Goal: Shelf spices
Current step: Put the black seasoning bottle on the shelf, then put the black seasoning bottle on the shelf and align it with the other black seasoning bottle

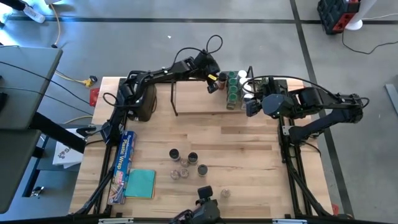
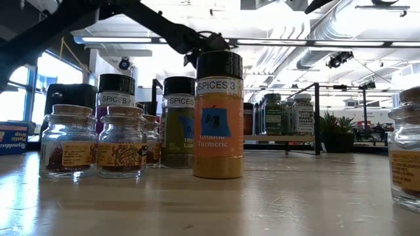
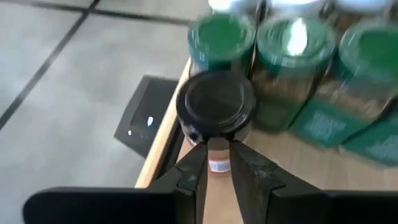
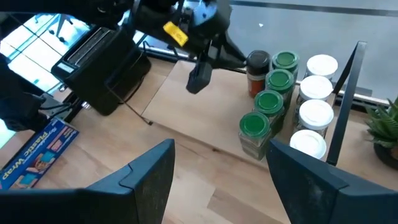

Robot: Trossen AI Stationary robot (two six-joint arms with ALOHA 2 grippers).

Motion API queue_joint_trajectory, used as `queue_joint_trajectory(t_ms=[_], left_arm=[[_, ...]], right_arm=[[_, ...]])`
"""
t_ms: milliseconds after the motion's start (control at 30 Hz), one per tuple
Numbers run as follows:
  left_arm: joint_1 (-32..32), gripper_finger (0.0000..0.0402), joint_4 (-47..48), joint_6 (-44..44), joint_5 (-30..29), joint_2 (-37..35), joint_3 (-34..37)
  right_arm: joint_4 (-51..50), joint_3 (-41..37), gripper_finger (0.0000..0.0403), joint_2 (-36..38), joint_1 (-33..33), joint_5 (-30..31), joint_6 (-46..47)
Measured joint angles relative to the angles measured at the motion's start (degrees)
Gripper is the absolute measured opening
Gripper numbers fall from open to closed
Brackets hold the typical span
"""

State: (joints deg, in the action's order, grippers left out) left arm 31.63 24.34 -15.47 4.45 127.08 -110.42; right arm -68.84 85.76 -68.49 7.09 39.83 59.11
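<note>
One dark-lid jar (image 3: 216,106) sits at the shelf's (image 1: 193,99) back edge, my left pincer (image 3: 214,167) nearly shut in front of it; nudging it could tip it off or into green jars (image 3: 292,43). Right pincer (image 4: 217,168) waits wide.

bright even overhead light, ceiling strip lamps (image 2: 118,40) blown out in low view, window glare at left, green-lidded jars (image 3: 298,68) motion-blurred in left wrist view, soft shadows under table (image 1: 261,149), shelf (image 2: 315,141) behind slightly soft
</note>
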Motion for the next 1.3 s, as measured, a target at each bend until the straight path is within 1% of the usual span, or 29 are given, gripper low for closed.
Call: queue_joint_trajectory(t_ms=[167, 300, 433, 567, 667, 733, 800, 867, 933, 1000, 1067, 1133, 1167, 1233, 1300], left_arm=[[-0.4, 0.0061, 0.3, -0.1, 0.0, -0.1, -0.1], [-0.5, 0.0061, 5.8, -0.1, -0.4, -2.5, 0.0], [-0.8, 0.0057, 12.5, 0.8, -0.5, -7.9, 0.0], [-2.3, 0.0039, 18.8, 1.6, -0.4, -14.9, 0.0], [-5.0, 0.0017, 23.5, 3.7, -0.2, -20.1, 0.0], [-7.6, 0.0004, 26.9, 6.3, -0.4, -23.4, 0.0], [-11.4, 0.0003, 29.1, 10.8, -3.3, -26.2, 0.0], [-16.0, 0.0003, 31.5, 17.3, -9.2, -28.4, 0.0], [-20.6, 0.0001, 35.1, 26.3, -15.5, -30.2, -0.1], [-25.3, 0.0001, 40.1, 38.5, -20.3, -31.2, -0.1], [-29.6, 0.0004, 45.2, 50.8, -22.0, -31.3, -0.1], [-33.6, 0.0012, 50.6, 58.6, -21.3, -31.2, 0.0], [-35.7, 0.0019, 52.8, 60.2, -20.5, -31.0, 0.0], [-39.6, 0.0039, 56.1, 60.6, -19.7, -30.9, 0.0], [-42.9, 0.0067, 58.7, 58.3, -19.5, -30.6, 0.0]], right_arm=[[0.0, 0.0, 0.0248, 0.0, 0.0, 0.0, -0.1], [-0.7, 0.0, 0.0248, 0.0, 0.0, 0.2, -0.9], [-0.9, 0.0, 0.0248, 0.0, 0.0, 0.5, -4.2], [-0.8, 0.0, 0.0248, 0.0, 0.0, 1.6, -9.3], [-1.1, 0.0, 0.0248, 0.0, -0.6, 1.5, -16.2], [-1.4, 0.0, 0.0248, 0.0, -1.7, -0.3, -22.1], [-1.4, 0.0, 0.0248, 0.0, -3.5, -3.4, -30.0], [-1.5, 0.0, 0.0248, 0.0, -5.7, -8.1, -39.4], [-1.7, 0.0, 0.0248, 0.0, -8.0, -13.8, -48.2], [-2.2, 0.0, 0.0248, 0.0, -10.1, -19.2, -54.5], [-2.5, 0.0, 0.0248, 0.0, -11.6, -22.2, -59.1], [-2.5, 0.0, 0.0248, 0.0, -12.9, -24.1, -62.8], [-2.5, 0.0, 0.0248, 0.0, -13.5, -24.8, -64.2], [-2.5, 0.0, 0.0248, 0.0, -14.5, -26.3, -66.5], [-2.5, 0.0, 0.0248, 0.0, -15.4, -28.3, -68.2]])
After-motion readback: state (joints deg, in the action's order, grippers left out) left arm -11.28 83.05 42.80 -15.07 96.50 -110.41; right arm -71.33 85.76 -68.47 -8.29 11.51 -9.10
